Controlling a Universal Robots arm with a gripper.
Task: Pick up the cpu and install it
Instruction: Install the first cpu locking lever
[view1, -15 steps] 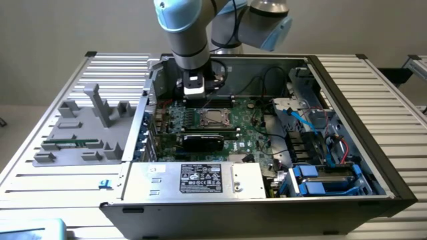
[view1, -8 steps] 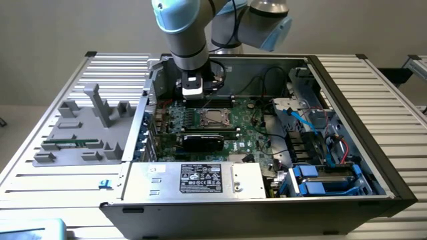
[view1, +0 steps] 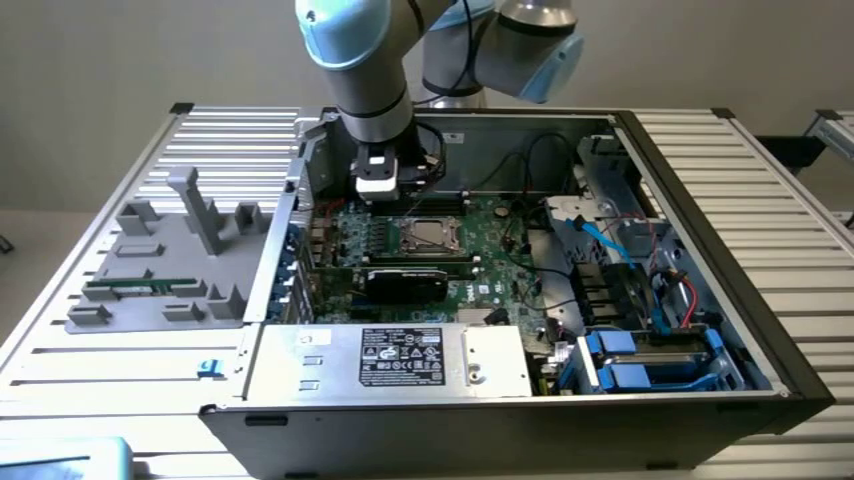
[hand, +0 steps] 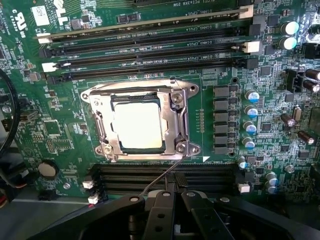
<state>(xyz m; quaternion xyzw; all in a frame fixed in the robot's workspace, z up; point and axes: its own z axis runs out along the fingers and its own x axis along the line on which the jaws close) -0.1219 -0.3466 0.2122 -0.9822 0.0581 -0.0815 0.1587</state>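
Cpu (hand: 138, 125) was already seated in the socket on the motherboard (hand: 220, 65), pale metal top up, flat and square inside the metal frame (hand: 177, 100). Frame looked folded down around the chip's edges. Claw (hand: 172, 197) was closed with nothing seen between its tips. It hovered over the black memory slots (hand: 165, 172) just beside the socket, clear of the chip. Thin wire lever (hand: 159, 181) ran from the socket's corner out toward the claw tips; couldn't tell if it was latched. Exterior view had the arm reaching into the open computer case (view1: 694, 215) on the table (view1: 787, 200). My read: pick and place done, locking unconfirmed.
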